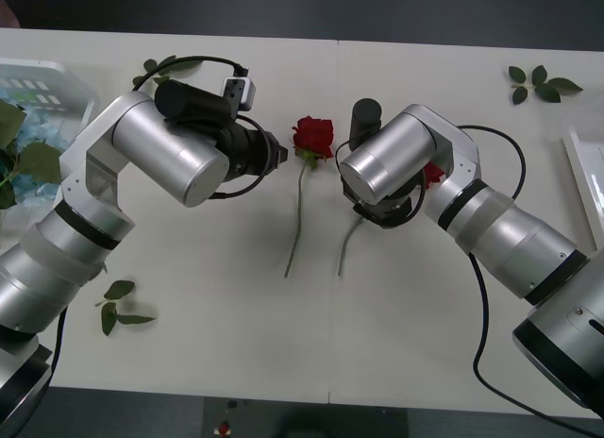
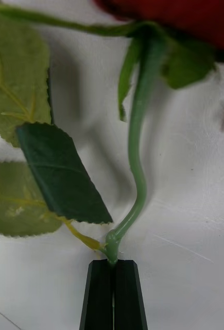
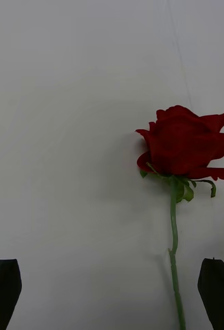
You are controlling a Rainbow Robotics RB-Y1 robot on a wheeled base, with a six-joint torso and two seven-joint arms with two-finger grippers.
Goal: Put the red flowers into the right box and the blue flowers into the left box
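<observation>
Two red flowers lie mid-table. One red rose (image 1: 313,136) (image 3: 184,147) has its stem pointing toward me, and my left gripper (image 1: 279,155) (image 3: 110,296) hovers open just left of its bloom, with the stem near one finger (image 3: 217,294). My right gripper (image 2: 113,263) is shut on the green stem (image 2: 137,154) of a second red rose (image 1: 432,176) (image 2: 184,15); the right wrist covers most of that rose in the front view, and its stem end (image 1: 347,249) sticks out below. Blue flowers (image 1: 28,126) lie in the left box (image 1: 66,75). The right box (image 1: 587,178) shows at the right edge.
Loose green leaf sprigs lie at the back right (image 1: 541,83), at the back behind the left arm (image 1: 154,70) and near the front left (image 1: 118,306). A seam in the white table (image 1: 332,344) runs down the middle.
</observation>
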